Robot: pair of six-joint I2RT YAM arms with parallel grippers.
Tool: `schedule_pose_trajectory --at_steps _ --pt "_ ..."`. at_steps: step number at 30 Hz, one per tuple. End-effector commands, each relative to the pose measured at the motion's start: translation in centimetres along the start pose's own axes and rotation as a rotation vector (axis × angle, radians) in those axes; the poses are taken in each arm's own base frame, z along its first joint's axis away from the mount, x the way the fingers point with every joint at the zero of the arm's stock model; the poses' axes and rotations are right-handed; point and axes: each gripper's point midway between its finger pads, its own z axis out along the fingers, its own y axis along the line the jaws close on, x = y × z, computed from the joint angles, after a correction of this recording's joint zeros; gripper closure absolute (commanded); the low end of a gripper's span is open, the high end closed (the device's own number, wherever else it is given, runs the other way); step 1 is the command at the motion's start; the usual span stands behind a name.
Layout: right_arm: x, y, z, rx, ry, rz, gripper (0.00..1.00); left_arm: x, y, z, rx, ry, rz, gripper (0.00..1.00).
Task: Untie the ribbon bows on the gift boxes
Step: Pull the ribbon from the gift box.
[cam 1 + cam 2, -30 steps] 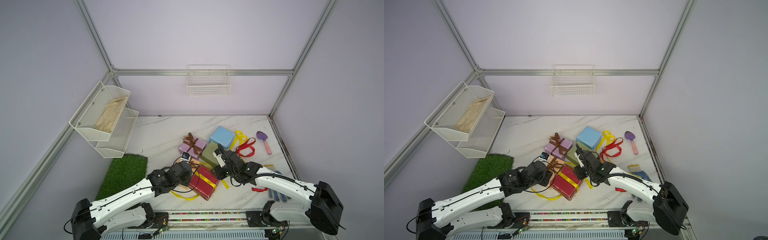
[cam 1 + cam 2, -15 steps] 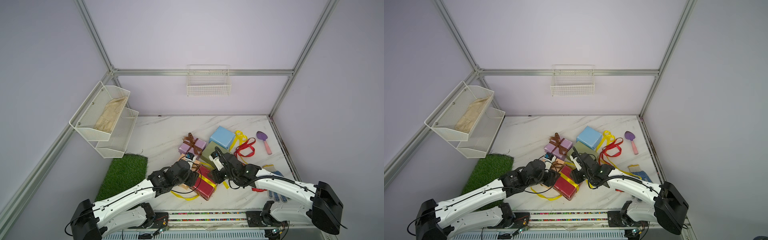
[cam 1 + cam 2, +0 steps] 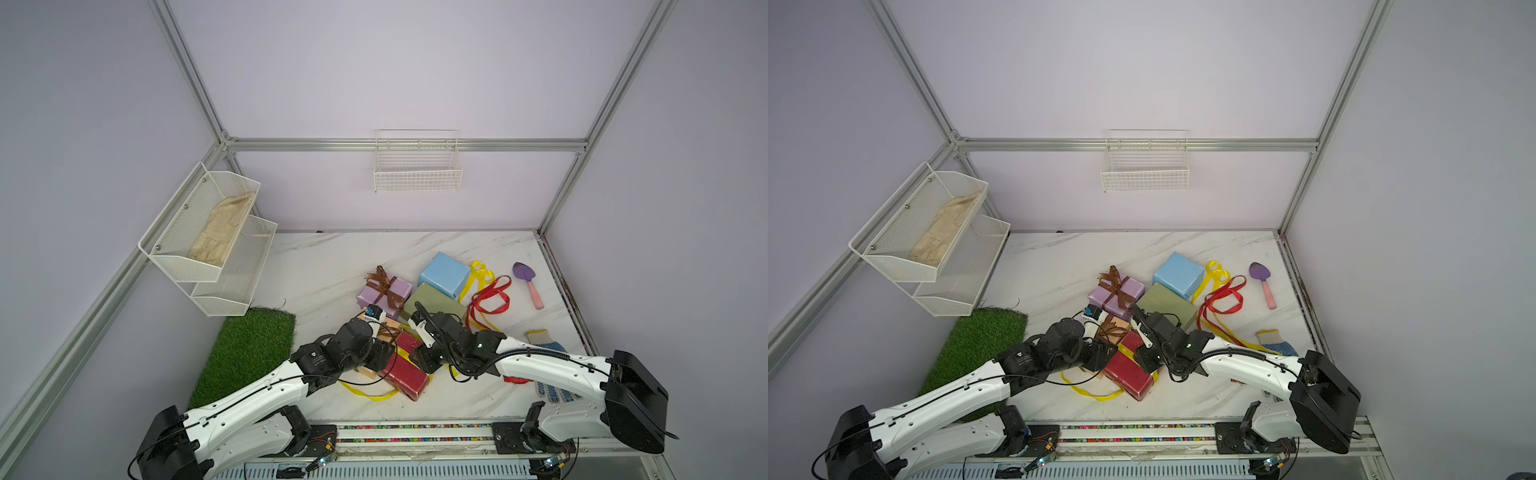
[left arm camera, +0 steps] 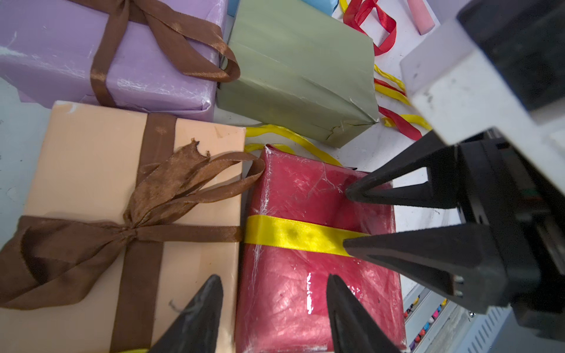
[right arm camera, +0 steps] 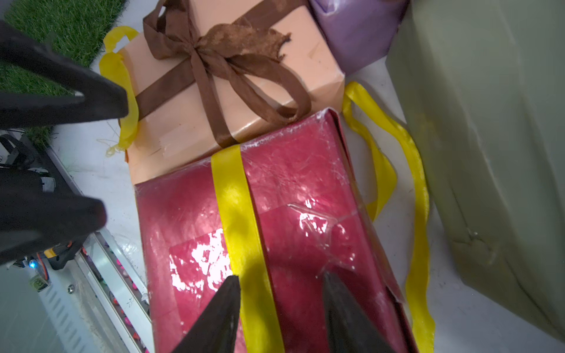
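Observation:
The dark red gift box (image 5: 305,189) lies near the table's front with a flat yellow ribbon (image 5: 235,198) banded across it. My right gripper (image 5: 280,276) hovers open, its jaws straddling that band. My left gripper (image 4: 273,278) is open over the seam between the dark red box (image 4: 305,290) and the peach box (image 4: 85,159), which carries a tied brown bow (image 4: 171,189). The two grippers face each other across the red box. Behind stand the lilac box (image 3: 384,293) with a brown bow, the bare olive box (image 3: 434,305) and the light blue box (image 3: 444,275).
Loose red ribbon (image 3: 488,297) and yellow ribbon (image 3: 478,274) lie right of the boxes. Further right are a purple trowel (image 3: 527,282) and a blue-dotted glove (image 3: 548,345). A grass mat (image 3: 249,349) lies left. White wire baskets (image 3: 417,166) hang on the walls.
Both grippers have closed in over the dark red box from either side. The left jaws have widened a little and the right jaws have narrowed a little. The boxes have not moved.

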Motion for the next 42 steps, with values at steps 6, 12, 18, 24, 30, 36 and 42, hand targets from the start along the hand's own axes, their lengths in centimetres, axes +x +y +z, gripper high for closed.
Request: schedule_pose_trajectory --at_steps 6,12,18,24,30,36,42 --pt "0.3 0.3 0.7 0.067 0.033 -0.065 0.53 0.1 0.5 0.1 0.023 -0.021 -0.025 0.44" --pt "1.0 0.3 0.8 0.098 0.048 -0.087 0.55 0.0 1.0 -0.2 0.017 -0.035 -0.041 0.44" --pt "1.6 1.1 1.1 0.112 0.069 -0.136 0.58 0.1 1.4 -0.3 0.013 -0.039 -0.054 0.45" --pt "1.7 1.5 1.1 0.106 0.060 -0.147 0.64 0.2 1.5 -0.3 0.014 -0.037 -0.055 0.45" --pt "2.0 2.5 1.2 0.042 0.055 -0.138 0.70 0.3 1.5 -0.3 0.013 -0.032 -0.054 0.45" --pt "1.6 3.3 0.6 -0.014 0.017 -0.119 0.84 0.5 1.2 -0.1 0.029 -0.015 -0.051 0.47" --pt "1.3 3.0 0.6 0.003 0.003 -0.113 0.99 0.8 0.5 0.4 0.065 0.019 -0.035 0.48"
